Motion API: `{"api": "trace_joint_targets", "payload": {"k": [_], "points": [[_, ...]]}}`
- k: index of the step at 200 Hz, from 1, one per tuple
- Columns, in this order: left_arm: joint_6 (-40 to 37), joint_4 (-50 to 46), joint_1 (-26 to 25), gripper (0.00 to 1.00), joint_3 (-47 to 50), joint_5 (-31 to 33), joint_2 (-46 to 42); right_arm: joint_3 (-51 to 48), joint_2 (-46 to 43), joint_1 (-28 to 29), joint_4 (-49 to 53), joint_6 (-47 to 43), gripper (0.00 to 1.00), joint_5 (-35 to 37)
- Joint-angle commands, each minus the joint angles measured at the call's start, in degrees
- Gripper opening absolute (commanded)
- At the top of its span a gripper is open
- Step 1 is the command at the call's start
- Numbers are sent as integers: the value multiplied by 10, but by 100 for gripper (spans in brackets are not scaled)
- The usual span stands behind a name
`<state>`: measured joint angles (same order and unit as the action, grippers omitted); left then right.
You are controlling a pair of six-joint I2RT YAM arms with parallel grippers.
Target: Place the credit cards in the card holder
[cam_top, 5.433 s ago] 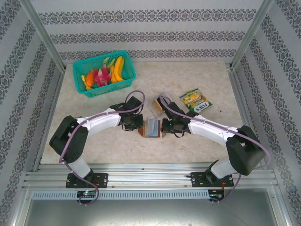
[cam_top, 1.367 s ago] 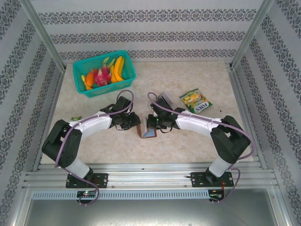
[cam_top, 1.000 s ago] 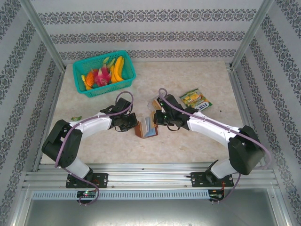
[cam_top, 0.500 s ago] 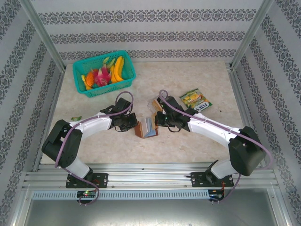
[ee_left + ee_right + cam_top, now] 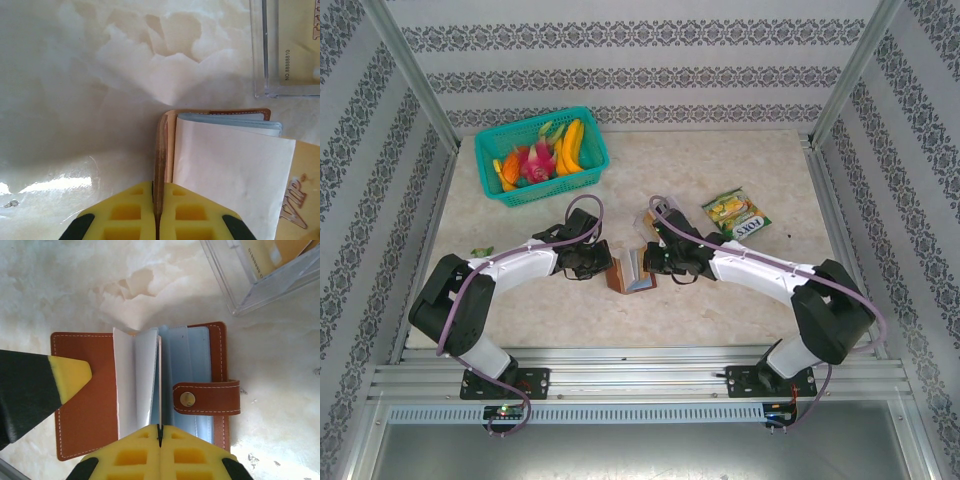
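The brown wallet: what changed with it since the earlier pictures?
The right gripper slid left over the card holder and now holds a gold card at the inner sleeves, standing the pages up. The left gripper pinches the cover edge. The basket, snack packet and clear box stayed put.

The brown card holder [image 5: 90, 420] lies open on the marble bench [image 5: 60, 285], clear sleeves fanned upright. The right claw [image 5: 160, 432] holds a gold card at the sleeves; the left claw [image 5: 70, 380] pinches the left cover. A clear box [image 5: 227, 275] sits beyond.
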<state>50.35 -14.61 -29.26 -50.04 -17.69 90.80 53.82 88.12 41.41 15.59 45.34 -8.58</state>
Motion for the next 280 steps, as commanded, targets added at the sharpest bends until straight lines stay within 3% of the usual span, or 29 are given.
{"api": "trace_joint_targets", "payload": {"k": [1,92,119,133,147,160,185,215,253,280], "points": [[3,-2,-3,1,12,9,-6,-8,12,6,-30,13,0,-19],[8,18,-3,9,19,11,-15,32,86,23,-85,18,0,-87],[9,14,-3,20,25,25,-38,37,107,27,-87,17,0,-90],[9,2,-3,35,24,42,-56,40,117,28,-80,14,0,-83],[8,-16,-2,39,21,61,-76,44,126,29,-74,12,0,-82],[10,-32,-2,50,20,81,-97,49,134,29,-71,10,0,-85],[8,-51,-2,54,12,99,-129,59,144,32,-68,8,0,-84],[15,-3,-4,42,7,33,-141,63,152,34,-61,11,0,-76],[85,98,-3,24,33,-32,-91,53,157,34,-68,17,0,-69],[141,180,-3,24,74,-41,-50,41,153,30,-83,24,0,-69]]}}
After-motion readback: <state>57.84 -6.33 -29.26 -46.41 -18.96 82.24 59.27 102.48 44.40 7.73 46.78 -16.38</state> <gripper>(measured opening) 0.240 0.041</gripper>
